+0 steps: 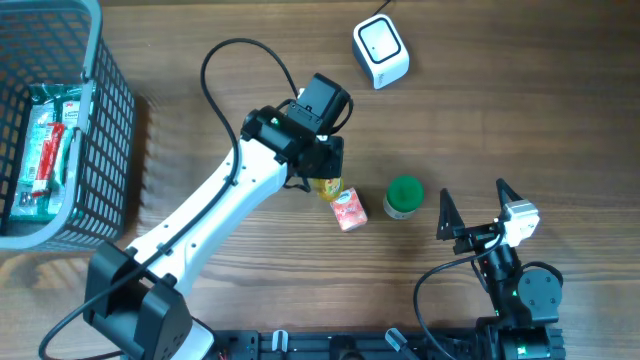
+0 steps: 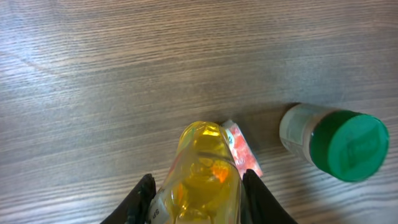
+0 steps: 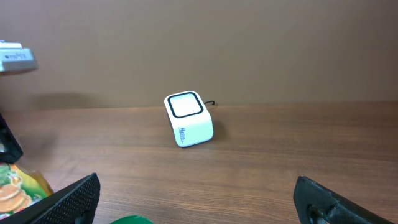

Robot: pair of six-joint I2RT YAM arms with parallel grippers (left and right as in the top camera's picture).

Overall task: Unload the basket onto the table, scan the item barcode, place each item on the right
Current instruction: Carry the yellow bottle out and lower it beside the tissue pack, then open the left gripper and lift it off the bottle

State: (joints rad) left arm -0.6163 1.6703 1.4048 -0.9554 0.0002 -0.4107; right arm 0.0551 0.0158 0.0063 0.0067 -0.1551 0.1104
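Wood-grain table (image 1: 520,120), plain brown wall (image 3: 261,43) behind. The left gripper (image 2: 198,190) clamps a yellow, printed snack packet mid-table beside a pink carton (image 1: 348,210); the right gripper (image 1: 472,200) gapes wide, empty

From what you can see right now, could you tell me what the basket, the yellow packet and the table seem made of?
The basket: grey moulded plastic, probably; matte grid walls, thick rounded rim.
The yellow packet: glossy printed plastic film, likely; light glints off its yellow surface.
The table: wood or wood-look laminate; matte, streaked brown grain.
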